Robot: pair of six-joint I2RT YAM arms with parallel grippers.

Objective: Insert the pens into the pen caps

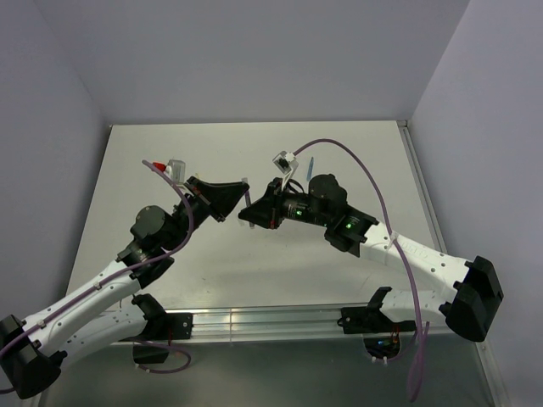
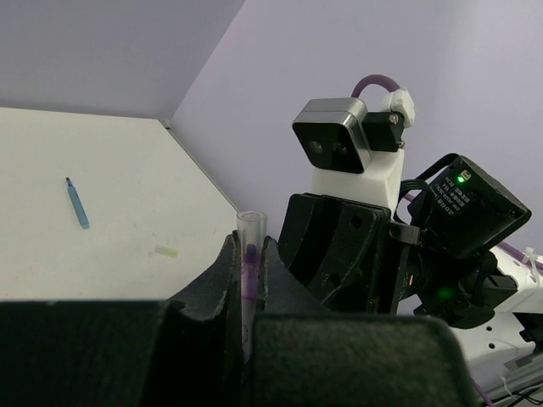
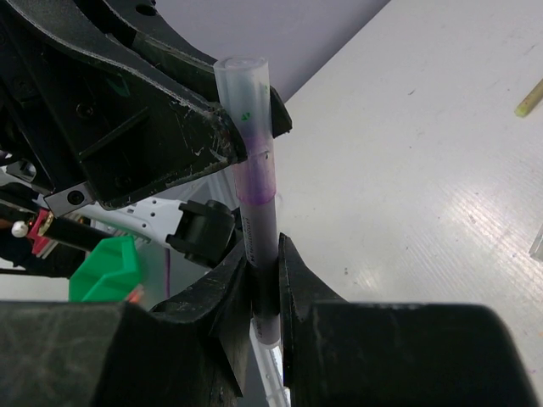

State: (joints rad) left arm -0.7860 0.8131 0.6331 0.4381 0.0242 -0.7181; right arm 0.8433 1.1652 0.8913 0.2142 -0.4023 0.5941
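Only R-wrist and top external views: yellow pen (image 3: 529,97)

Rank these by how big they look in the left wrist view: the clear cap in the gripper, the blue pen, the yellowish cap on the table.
1. clear cap, though its nearness to the camera inflates it
2. blue pen
3. yellowish cap

Left end effector (image 2: 247,259) and right end effector (image 3: 263,271) clamped, seemingly tip-to-tip.
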